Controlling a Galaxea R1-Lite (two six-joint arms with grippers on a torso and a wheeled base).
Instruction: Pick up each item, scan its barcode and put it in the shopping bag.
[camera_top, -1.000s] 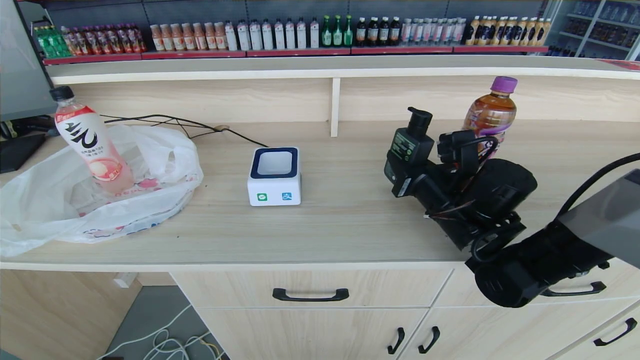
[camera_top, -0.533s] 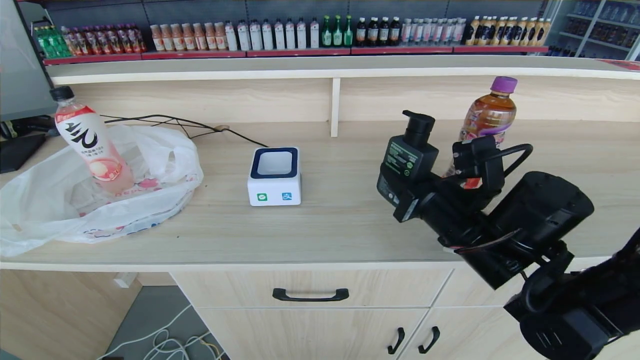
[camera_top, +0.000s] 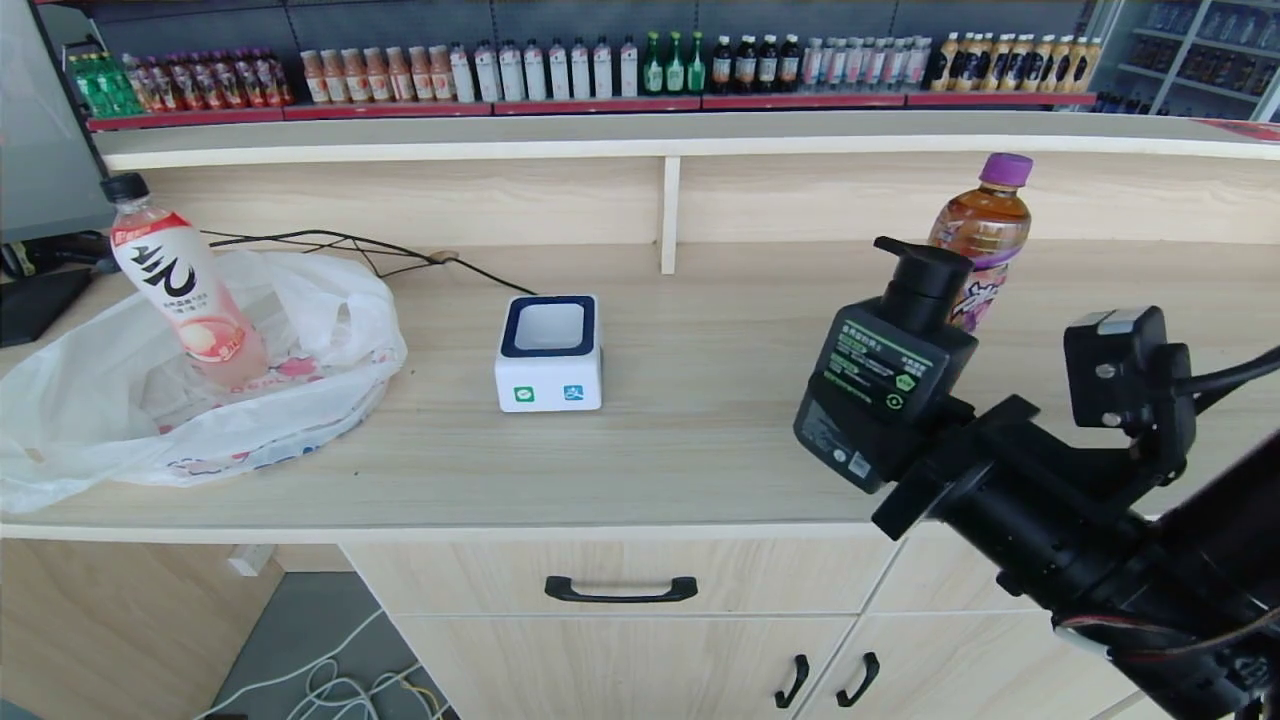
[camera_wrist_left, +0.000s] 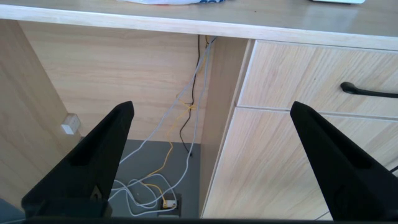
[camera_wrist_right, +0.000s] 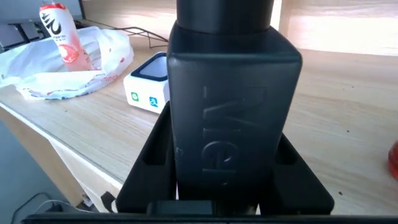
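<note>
Right gripper (camera_top: 910, 455) clamps tilted pump bottle (camera_top: 885, 385), tea bottle (camera_top: 981, 235) just behind. Scanner (camera_top: 549, 352) between it and shopping bag (camera_top: 90, 420). Left gripper (camera_wrist_left: 208, 162) spread, empty.

Two drink bottles (camera_top: 185, 290) (camera_top: 980, 235), one black pump bottle (camera_top: 885, 385), one scanner (camera_top: 549, 352), one shopping bag (camera_top: 80, 420)

Looks like a small shop, seen from behind the checkout desk (camera_top: 690, 450). Shows long red-edged shelves (camera_top: 600, 103) at the back, packed with rows of bottled drinks (camera_top: 560, 68), and more bottles on a rack (camera_top: 1190, 50) at far right. Has a white scanner box (camera_top: 549, 352) on the desk near a plastic shopping bag (camera_top: 120, 420), with drawers (camera_top: 450, 575) beneath.
</note>
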